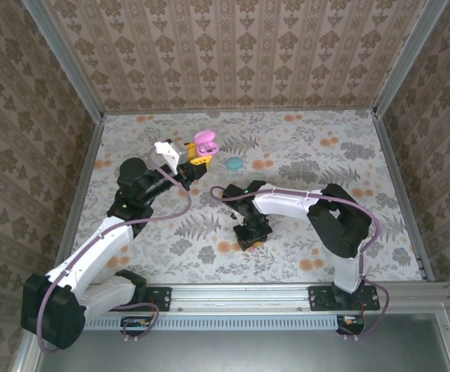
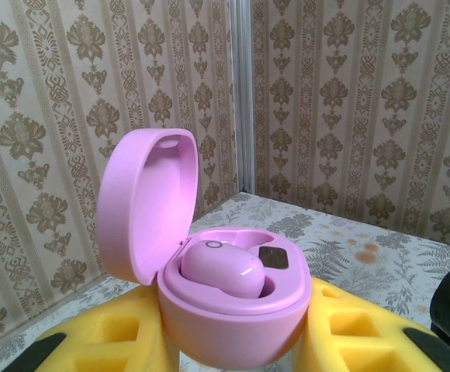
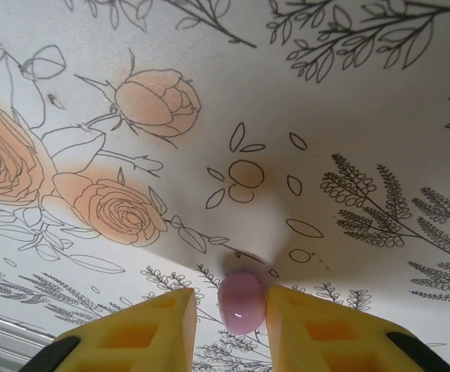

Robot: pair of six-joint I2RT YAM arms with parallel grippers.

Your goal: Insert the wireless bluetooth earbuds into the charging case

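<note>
Right gripper [image 1: 248, 242] hangs low over the middle of the table [image 1: 366, 203], somewhat toward its near edge, fingers pointing down. A pink earbud [image 3: 242, 302] sits between its yellow pads [image 3: 302, 329]. One pad touches the bud and the other stands just off it, so we cannot tell whether the pinch is firm.

Our left gripper [image 1: 197, 157] is clamped on the pink charging case [image 2: 233, 318] and holds it toward the far edge, left of centre. The lid is swung open and one earbud [image 2: 221, 270] is seated inside.

We judge the step in hand to be securing the loose bud. We should centre it between the pads and squeeze gently, since so smooth and rounded a piece could squirt sideways. We should also check the hold with a small lift before travelling.

The free socket seems to lie beside the seated bud, partly hidden behind it. We would keep the case mouth tilted up and steady. The bud should come in from above, turned to match the socket and clear of the lid. A teal piece [image 1: 233, 163] lies near the far edge; we leave it alone.
</note>
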